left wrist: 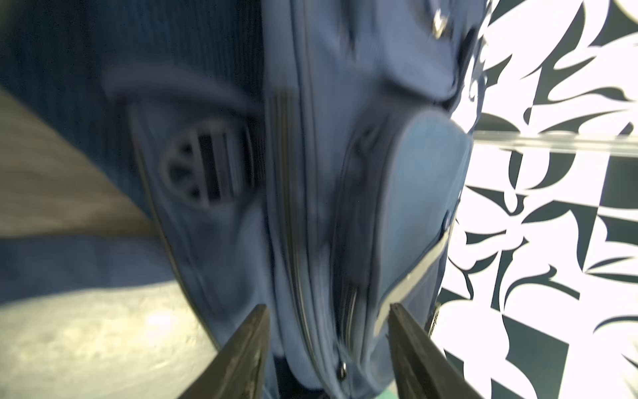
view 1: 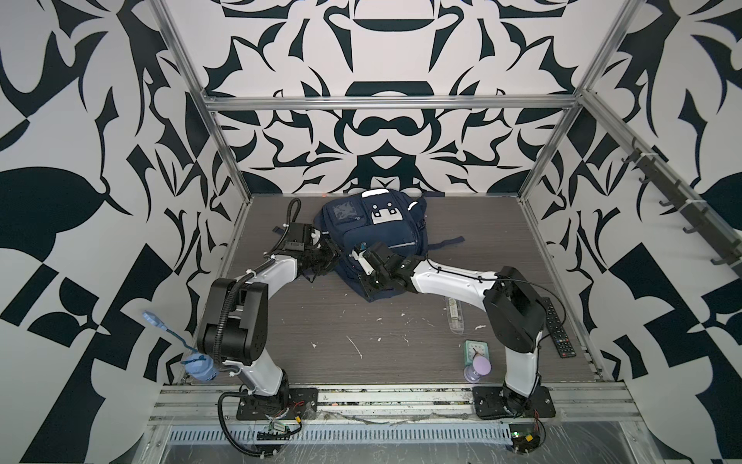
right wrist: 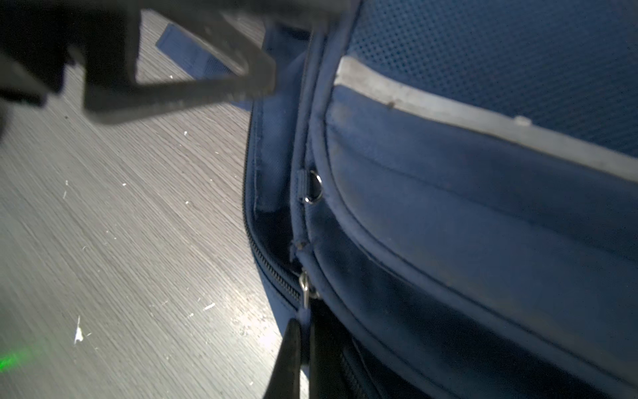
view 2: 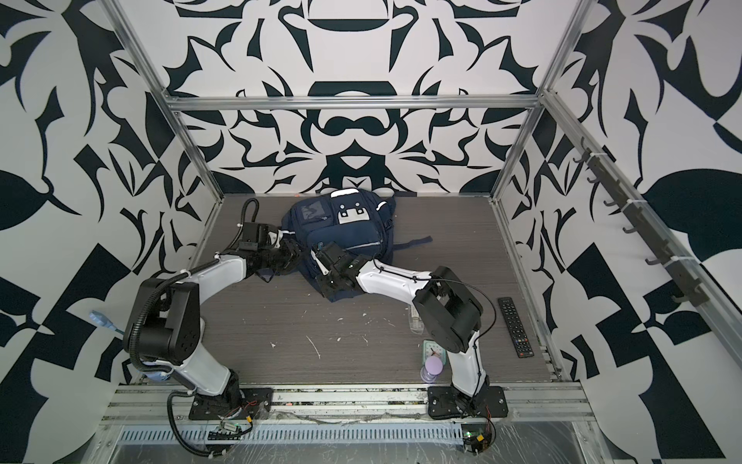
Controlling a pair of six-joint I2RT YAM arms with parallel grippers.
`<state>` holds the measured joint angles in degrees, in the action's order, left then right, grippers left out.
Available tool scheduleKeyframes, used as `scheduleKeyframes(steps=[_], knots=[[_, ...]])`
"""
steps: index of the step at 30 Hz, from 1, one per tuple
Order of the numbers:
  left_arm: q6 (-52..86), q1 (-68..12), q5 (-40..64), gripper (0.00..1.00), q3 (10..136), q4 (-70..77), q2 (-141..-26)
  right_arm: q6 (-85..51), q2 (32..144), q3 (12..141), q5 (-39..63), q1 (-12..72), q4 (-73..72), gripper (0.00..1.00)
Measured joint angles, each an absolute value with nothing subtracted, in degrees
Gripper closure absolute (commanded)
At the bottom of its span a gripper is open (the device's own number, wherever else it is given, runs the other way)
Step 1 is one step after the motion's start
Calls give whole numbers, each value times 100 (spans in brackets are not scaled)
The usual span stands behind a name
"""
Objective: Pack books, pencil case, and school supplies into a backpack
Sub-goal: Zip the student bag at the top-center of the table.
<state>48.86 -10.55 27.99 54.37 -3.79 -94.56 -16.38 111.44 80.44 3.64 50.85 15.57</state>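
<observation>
Toward the front of the desk (view 1: pixel 321 321), the clear packet (view 1: pixel 455 315) lies flat beside the right arm, well apart from the backpack (view 1: pixel 377 229) at the back. The top views hide the grips and the wrist views show them. The right pincer (right wrist: pixel 302 324) is pressed together on a zip pull (right wrist: pixel 304 286) at the backpack's edge. The left pincer (left wrist: pixel 328 311) stands spread astride a blurred zipped seam.

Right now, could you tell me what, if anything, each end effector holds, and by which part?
The right end effector pinches the backpack by its zipper pull; the left end effector stands open, holding nothing.
</observation>
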Motion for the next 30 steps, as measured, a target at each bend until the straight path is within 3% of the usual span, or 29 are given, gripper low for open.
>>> scheduleKeyframes(steps=[10,21,30], knots=[[4829,-1288,3109,57,5277,-316,-9456,-1658,11279,8324,381,5131,1710,100],[4925,-1315,3234,85,5251,-115,-9583,-1658,11286,8409,344,5146,1828,100],[4908,-1044,3411,93,5251,-137,-9594,-1564,11091,8128,178,5159,1739,100]])
